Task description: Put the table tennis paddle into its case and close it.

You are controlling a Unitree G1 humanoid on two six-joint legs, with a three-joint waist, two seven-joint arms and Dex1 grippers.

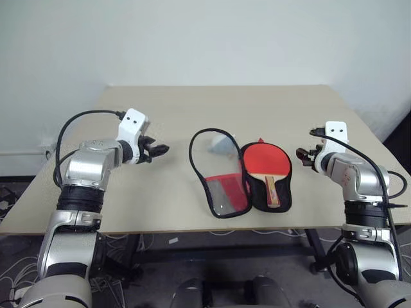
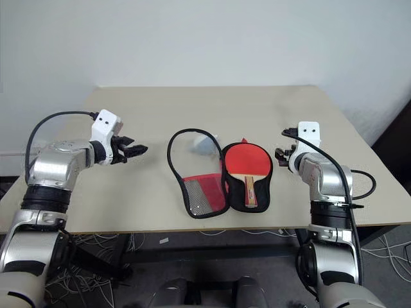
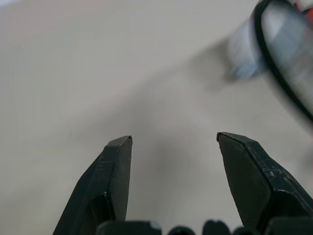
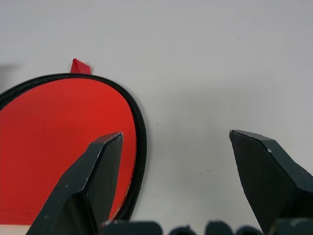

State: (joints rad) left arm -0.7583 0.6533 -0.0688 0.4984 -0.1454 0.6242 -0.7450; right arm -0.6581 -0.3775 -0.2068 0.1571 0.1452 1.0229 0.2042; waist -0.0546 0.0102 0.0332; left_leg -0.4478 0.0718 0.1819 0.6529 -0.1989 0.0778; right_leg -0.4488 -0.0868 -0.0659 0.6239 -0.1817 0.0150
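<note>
The paddle (image 1: 264, 160) lies inside the case (image 1: 244, 176) at the worktop (image 1: 160, 122) centre — insertion done; the flap lies open at nine o'clock, closing outstanding. Left tool (image 1: 156, 151) released, empty, case at its three o'clock. Right tool (image 1: 306, 156) released, empty — paddle at its nine o'clock.

There is one table (image 1: 160, 109). On it lies one case (image 1: 241, 176), opened flat in two halves. Inside it there is one table tennis paddle (image 1: 266, 160). There are two end effectors, the left end effector (image 1: 160, 151) and the right end effector (image 1: 302, 156).
</note>
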